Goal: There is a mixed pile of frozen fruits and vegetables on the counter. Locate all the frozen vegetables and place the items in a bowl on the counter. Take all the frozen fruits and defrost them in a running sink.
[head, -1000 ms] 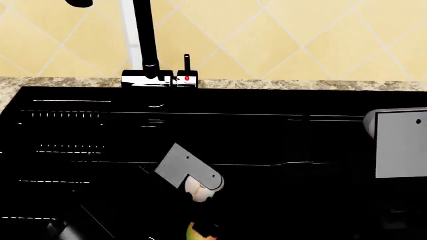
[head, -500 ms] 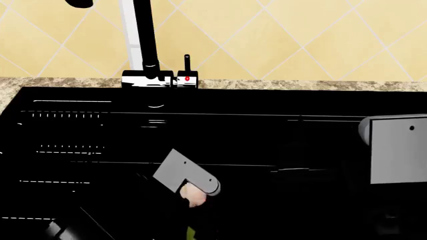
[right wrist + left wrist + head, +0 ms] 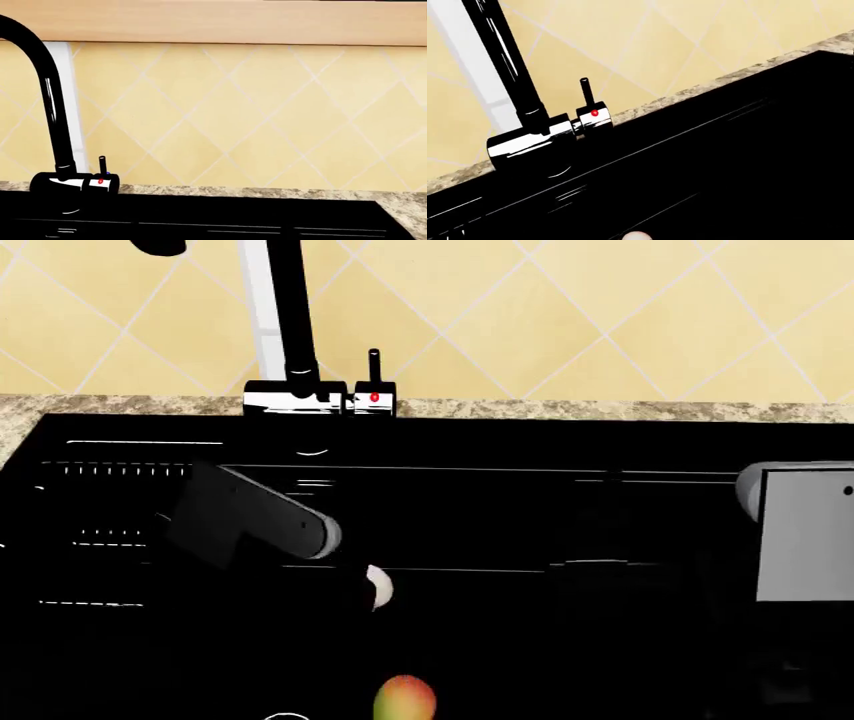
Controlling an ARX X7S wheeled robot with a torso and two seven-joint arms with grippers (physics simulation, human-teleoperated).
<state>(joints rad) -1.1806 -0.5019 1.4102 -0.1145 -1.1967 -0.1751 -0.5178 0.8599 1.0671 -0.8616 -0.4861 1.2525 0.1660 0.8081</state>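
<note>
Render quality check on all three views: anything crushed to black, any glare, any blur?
Head view: black sink basin is crushed, only thin white edge lines show; yellow-red fruit reads clearly. Left wrist view: bright specular streak on the glossy black faucet base; basin equally featureless. Right wrist view: evenly lit yellow diamond-tile backsplash, no glare. No blur in any view; grippers not discernible against the black.

The left arm (image 3: pixel 260 520) shows in the head view as a flat grey link with a rounded end, and one small dark screw hole sits near that end. Its surface looks matte and darker where shade falls on it. The right arm (image 3: pixel 805 530) shows as a lighter grey, plain rectangular plate with a rounded shoulder on one side and a small dark screw dot near its upper corner.
</note>
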